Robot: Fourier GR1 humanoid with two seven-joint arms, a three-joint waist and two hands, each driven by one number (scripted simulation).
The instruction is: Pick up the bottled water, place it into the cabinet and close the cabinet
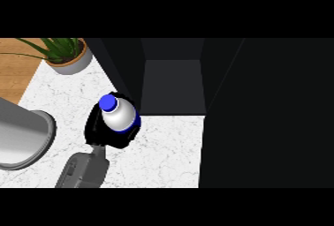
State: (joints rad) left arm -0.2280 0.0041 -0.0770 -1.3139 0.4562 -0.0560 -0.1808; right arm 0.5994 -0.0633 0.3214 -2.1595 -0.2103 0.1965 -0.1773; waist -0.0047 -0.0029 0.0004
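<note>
Head view: I've got a white marble-look counter w/ thin grey veins, and a strip of wood-grain surface off at the far left. The dark cabinet is open, matte black box w/ a flat grey floor inside, and its door hangs out as a big dark slab on the right. There's a potted plant w/ spiky green leaves in a pale round pot, top left. A big grey cylinder thing at the left edge, can't tell what it is. Only one hand shows, black, on a grey forearm; can't say which. Its fingers are curled round the water bottle: smooth, rounded, whitish body, blue cap and blue label band. Bottle's upright-ish, just outside the cabinet's left front corner, above the counter.
</note>
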